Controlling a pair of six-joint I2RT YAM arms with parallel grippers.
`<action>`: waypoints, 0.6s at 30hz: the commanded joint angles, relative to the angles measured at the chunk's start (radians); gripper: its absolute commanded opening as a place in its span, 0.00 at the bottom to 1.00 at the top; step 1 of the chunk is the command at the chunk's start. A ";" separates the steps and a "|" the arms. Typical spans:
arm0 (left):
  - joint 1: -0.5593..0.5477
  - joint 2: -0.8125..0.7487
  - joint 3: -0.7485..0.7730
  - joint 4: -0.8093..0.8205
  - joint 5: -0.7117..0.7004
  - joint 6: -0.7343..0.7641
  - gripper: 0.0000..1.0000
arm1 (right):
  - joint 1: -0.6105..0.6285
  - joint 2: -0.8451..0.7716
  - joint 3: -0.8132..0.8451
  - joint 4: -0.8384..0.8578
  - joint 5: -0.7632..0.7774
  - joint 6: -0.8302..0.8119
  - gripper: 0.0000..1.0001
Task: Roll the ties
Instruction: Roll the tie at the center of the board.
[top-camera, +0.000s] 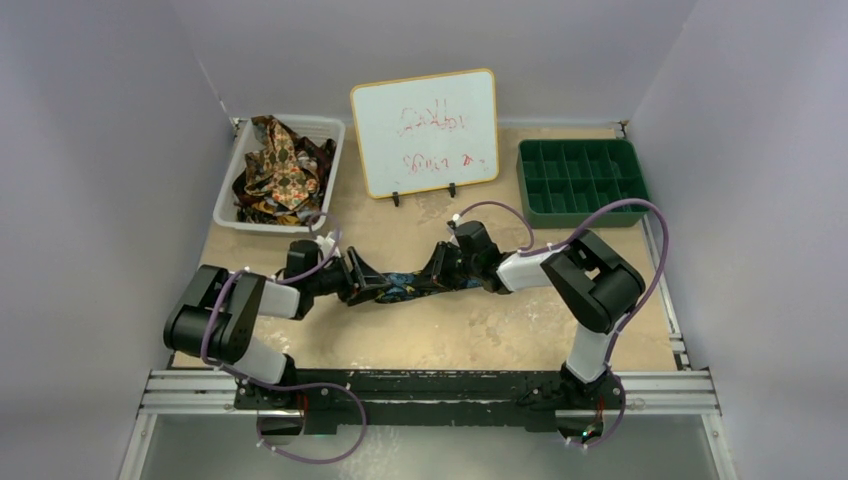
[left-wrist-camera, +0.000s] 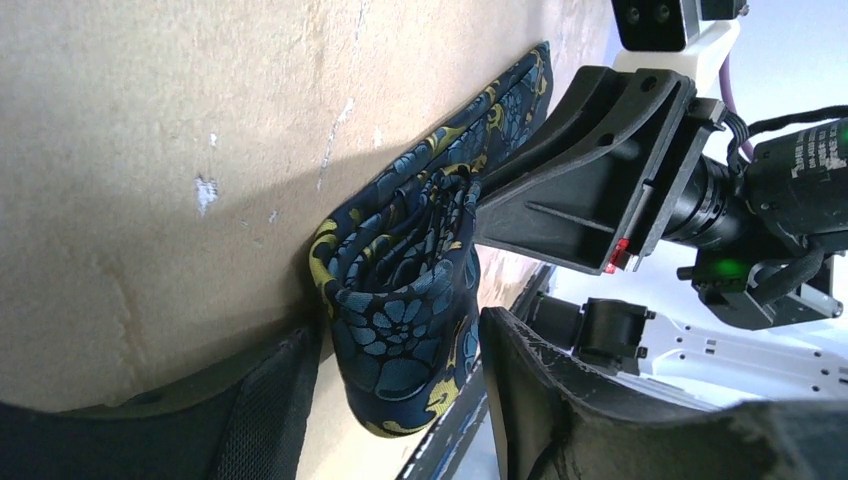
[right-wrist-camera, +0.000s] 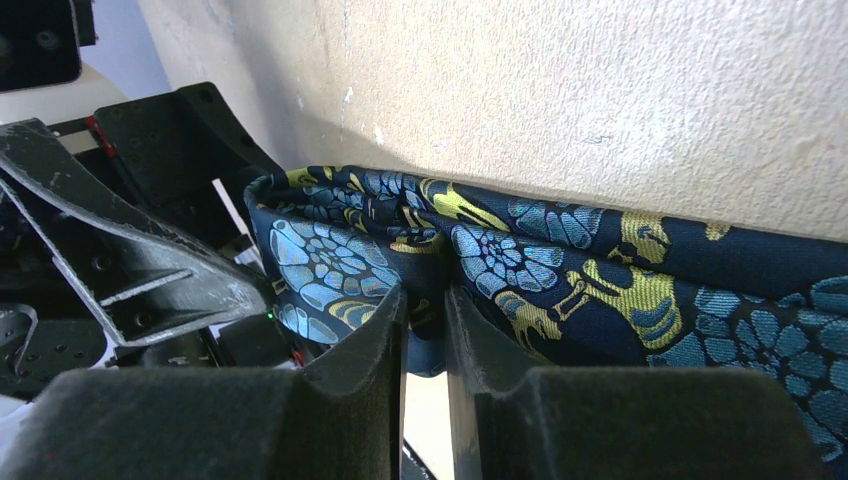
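Left claw (left-wrist-camera: 395, 340) spread around the rolled navy tie (left-wrist-camera: 405, 250) — right claw (right-wrist-camera: 425, 305) pinches its fold.

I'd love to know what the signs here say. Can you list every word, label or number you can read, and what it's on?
whiteboard: two lines of red handwriting, too blurred to read.
navy tie: floral pattern only, no text.
white basket, green tray: no labels visible.
Nothing else readable in any view.

The whiteboard (top-camera: 425, 130) is lettered too faintly to be read. The navy tie (right-wrist-camera: 600, 270) is cut off at the right wrist view's right edge.
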 joint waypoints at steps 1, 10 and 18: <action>-0.050 0.033 -0.006 -0.052 -0.077 -0.034 0.58 | -0.003 0.045 -0.024 -0.032 0.034 -0.012 0.19; -0.056 0.116 0.007 -0.005 -0.109 -0.054 0.49 | -0.003 0.037 -0.027 -0.037 0.030 -0.020 0.18; -0.055 0.050 0.008 -0.060 -0.152 -0.042 0.59 | -0.003 -0.007 -0.026 -0.090 0.077 -0.052 0.20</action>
